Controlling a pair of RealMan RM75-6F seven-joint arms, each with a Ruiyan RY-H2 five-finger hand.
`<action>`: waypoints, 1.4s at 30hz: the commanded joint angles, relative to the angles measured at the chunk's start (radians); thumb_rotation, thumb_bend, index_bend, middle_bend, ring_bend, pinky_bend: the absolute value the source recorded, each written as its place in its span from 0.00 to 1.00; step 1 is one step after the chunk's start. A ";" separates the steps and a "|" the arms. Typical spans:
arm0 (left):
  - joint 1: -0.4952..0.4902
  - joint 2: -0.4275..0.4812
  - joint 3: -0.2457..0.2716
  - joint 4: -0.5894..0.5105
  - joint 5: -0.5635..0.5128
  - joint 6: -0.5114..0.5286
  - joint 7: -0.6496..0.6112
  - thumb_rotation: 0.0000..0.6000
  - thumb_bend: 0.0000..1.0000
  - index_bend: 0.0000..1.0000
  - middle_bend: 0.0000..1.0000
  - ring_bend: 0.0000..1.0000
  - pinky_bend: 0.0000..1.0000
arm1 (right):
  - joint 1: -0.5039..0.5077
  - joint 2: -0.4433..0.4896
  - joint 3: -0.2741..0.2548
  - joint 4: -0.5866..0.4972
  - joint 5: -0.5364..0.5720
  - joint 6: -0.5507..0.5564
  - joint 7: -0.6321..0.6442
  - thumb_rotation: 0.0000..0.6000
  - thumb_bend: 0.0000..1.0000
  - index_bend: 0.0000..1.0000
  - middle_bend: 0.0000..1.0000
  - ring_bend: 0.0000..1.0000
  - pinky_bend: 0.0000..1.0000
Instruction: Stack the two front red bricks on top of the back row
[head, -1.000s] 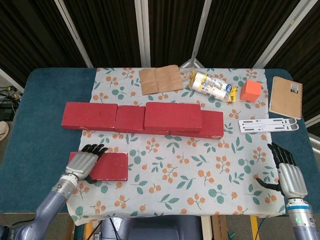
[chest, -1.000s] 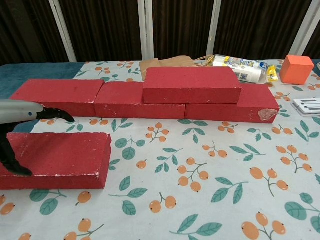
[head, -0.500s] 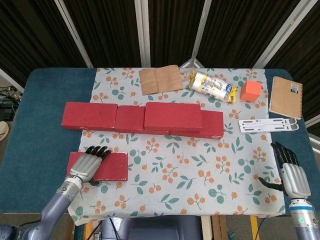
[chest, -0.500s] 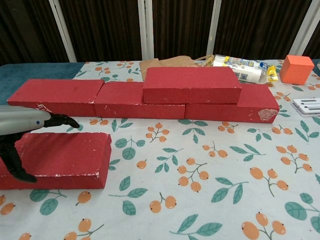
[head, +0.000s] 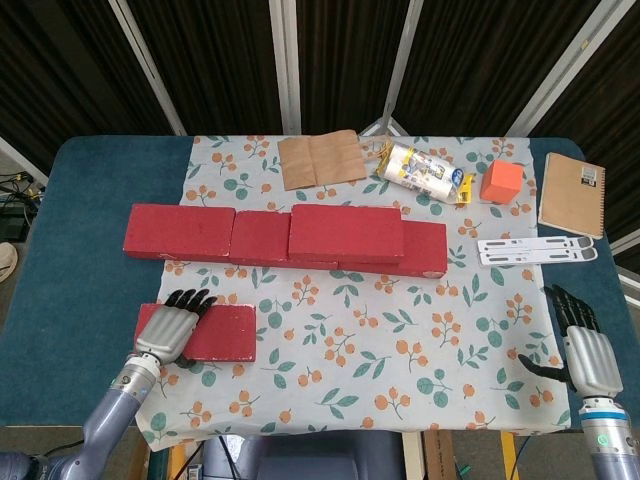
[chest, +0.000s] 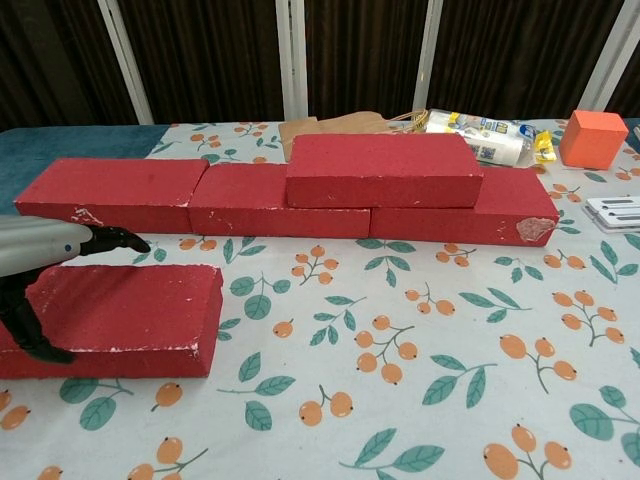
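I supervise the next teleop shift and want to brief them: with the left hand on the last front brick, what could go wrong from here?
1. The left hand covers only the left end of the front brick; lifted from there, the long free end may sag or slip out.
2. The stacked brick already tops the back row; a swinging brick could knock it.
3. The tablecloth lies loose under everything; dragging the brick may bunch it.

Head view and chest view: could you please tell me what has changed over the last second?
The left robot hand lowered slightly over the front red rectangular brick and still covers its left end. The right robot hand barely moved. All bricks stayed put.
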 joint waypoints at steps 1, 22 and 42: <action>0.005 -0.003 0.000 0.003 0.003 0.013 -0.002 1.00 0.00 0.00 0.00 0.00 0.00 | -0.003 0.000 0.004 -0.002 0.001 -0.001 -0.001 1.00 0.20 0.00 0.03 0.00 0.00; -0.014 -0.050 -0.006 0.064 -0.061 0.021 0.039 1.00 0.00 0.00 0.03 0.01 0.06 | -0.010 -0.003 0.024 -0.010 0.007 -0.033 -0.024 1.00 0.20 0.00 0.03 0.00 0.00; -0.050 -0.048 -0.008 0.050 -0.110 0.032 0.099 1.00 0.03 0.22 0.31 0.24 0.26 | -0.020 -0.008 0.043 -0.015 0.016 -0.036 -0.031 1.00 0.20 0.00 0.03 0.00 0.00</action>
